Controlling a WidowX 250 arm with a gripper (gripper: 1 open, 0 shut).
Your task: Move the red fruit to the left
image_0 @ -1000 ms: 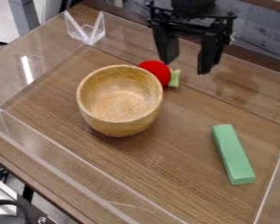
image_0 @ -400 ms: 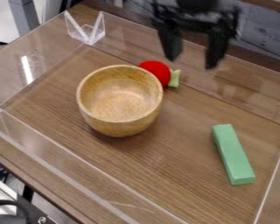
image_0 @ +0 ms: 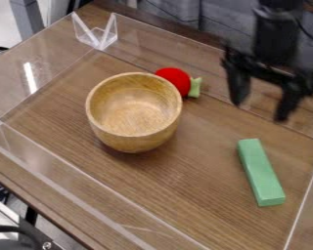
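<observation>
The red fruit (image_0: 175, 79) lies on the wooden table just behind the right rim of the wooden bowl (image_0: 134, 111), its pale green end pointing right. My gripper (image_0: 264, 102) hangs to the right of the fruit, well apart from it, above the table. Its two dark fingers (image_0: 237, 90) point down and stand wide open with nothing between them.
A flat green rectangular block (image_0: 261, 171) lies at the front right, just below my gripper. Clear plastic walls (image_0: 42, 73) enclose the table, with a folded clear corner piece (image_0: 95, 33) at the back left.
My gripper has swung from above and behind the fruit to the right and lower, toward the green block. The fruit, bowl and block have not moved.
</observation>
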